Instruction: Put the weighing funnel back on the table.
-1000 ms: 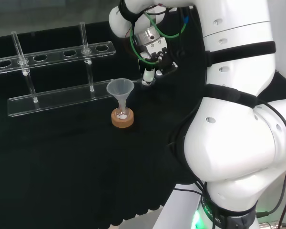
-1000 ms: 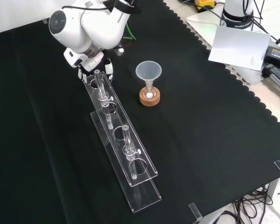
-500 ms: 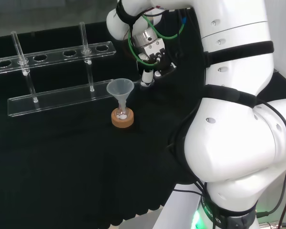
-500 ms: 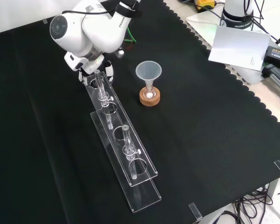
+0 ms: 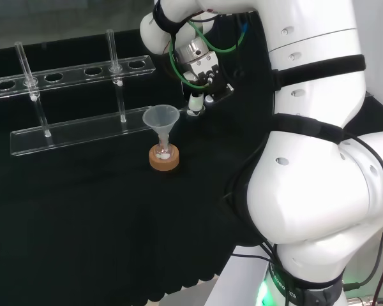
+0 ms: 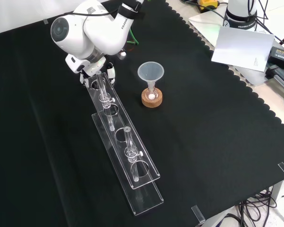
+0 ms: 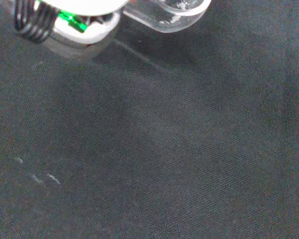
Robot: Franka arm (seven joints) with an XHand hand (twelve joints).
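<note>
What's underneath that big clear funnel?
The funnel has its stem in a small flask on a cork ring. Something white lies inside the flask; the ring hides its bottom.

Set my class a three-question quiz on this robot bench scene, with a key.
1. True or false: the big clear cone-shaped funnel stands mouth up, its stem in a small flask on a round cork ring.
2. How many glass tubes stand in the long clear plastic rack? A one, B two, C five.
3. Fill in: in the head view, the black and white robot hand is to the funnel's ____ (left or right).
Key: 1 true; 2 B; 3 right.
</note>
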